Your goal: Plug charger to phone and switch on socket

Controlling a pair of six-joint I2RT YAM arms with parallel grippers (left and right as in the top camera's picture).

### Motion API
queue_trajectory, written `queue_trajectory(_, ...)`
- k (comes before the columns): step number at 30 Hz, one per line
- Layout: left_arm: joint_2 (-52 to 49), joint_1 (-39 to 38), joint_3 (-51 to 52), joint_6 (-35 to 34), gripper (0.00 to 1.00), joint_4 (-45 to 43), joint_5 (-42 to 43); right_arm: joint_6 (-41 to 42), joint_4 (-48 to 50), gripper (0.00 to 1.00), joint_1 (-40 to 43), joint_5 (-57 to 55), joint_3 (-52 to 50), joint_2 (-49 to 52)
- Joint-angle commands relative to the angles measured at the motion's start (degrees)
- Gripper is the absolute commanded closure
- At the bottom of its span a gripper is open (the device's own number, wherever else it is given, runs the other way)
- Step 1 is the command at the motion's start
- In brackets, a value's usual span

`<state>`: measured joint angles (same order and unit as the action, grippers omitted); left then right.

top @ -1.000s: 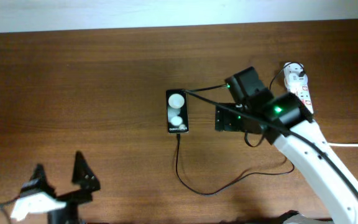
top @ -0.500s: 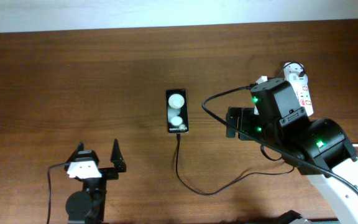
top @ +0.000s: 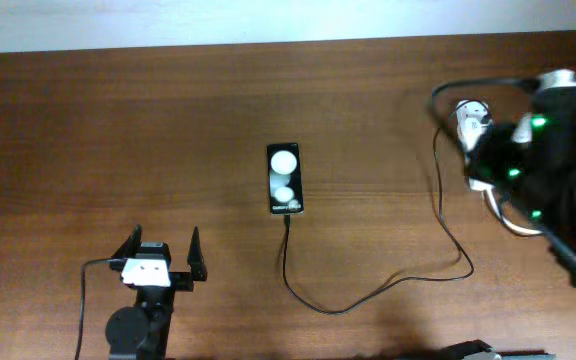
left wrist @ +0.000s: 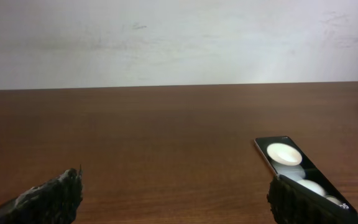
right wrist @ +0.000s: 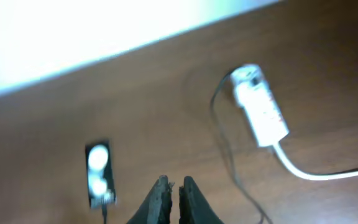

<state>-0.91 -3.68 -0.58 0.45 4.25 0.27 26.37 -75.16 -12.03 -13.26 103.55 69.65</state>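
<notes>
Well beyond left gripper [top: 164, 240] lies the phone [top: 285, 180]

Phone [top: 285, 179] left of socket [right wrist: 263, 115], charger [top: 285, 250] seemingly between

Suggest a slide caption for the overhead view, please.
Charger loops from the phone towards the right arm, while the open left hand sits at lower left.

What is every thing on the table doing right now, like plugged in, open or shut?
Slim black glossy phone: lying flat, untouched.
Thin black charger cable: tip looks plugged into the phone; white plug sits at the strip's end.
Long white power-strip socket: switch position too blurred to tell.
Left gripper: jaws open, empty.
Right gripper: jaws shut, empty.
</notes>
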Motion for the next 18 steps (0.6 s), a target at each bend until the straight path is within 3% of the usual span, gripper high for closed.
queue_trajectory(1, 0.24, 0.09, 0.04, 0.9, 0.01, 0.42, 1.05, -0.24, -4.28, 0.91, 10.69, -0.22, 10.14, 6.47)
queue_trajectory(7, 0.24, 0.09, 0.04, 0.9, 0.01, 0.42, 1.05, -0.24, -15.47, 0.96, 27.91, 12.24, 25.77, 28.83)
queue_trajectory(13, 0.24, 0.09, 0.04, 0.9, 0.01, 0.42, 1.05, -0.26, -10.93, 0.96, 36.06, 13.97, 25.77, 42.27)
queue_trajectory(18, 0.24, 0.09, 0.04, 0.9, 0.01, 0.42, 1.05, -0.68, -4.68, 0.96, 36.44, 13.94, 25.73, 54.23)
